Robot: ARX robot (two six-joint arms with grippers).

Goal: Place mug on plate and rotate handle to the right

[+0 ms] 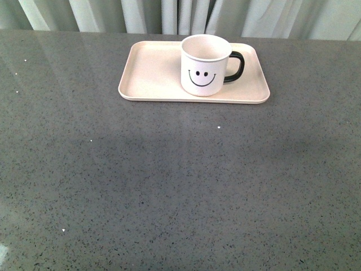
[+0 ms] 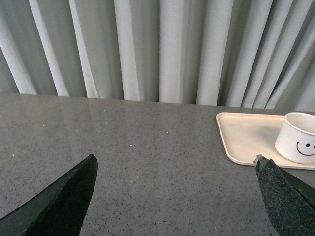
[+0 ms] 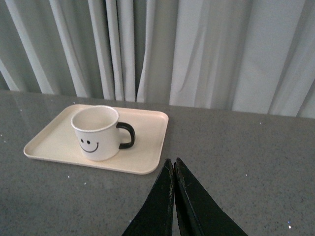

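The cream-white cylindrical mug [image 1: 205, 65] with its black smiley face stands upright on the flat pale pink rectangular plate [image 1: 152, 76], toward the plate's right half, and its glossy black C-shaped handle [image 1: 236, 66] points to my right. Neither of my hands touches it. My right gripper [image 3: 173, 163] sits low over the table, near the plate's corner and apart from the mug, its two dark tapered fingers [image 3: 162, 196] pressed together with nothing between them. My left gripper [image 2: 174, 164] is spread wide and empty, one dark finger [image 2: 69, 196] at each side of its wrist view, well apart from the plate. In the front view neither arm shows. The speckled grey stone-like tabletop [image 1: 180, 186] is smooth and slightly glossy; pale pleated curtains [image 2: 157, 49] hang behind it.
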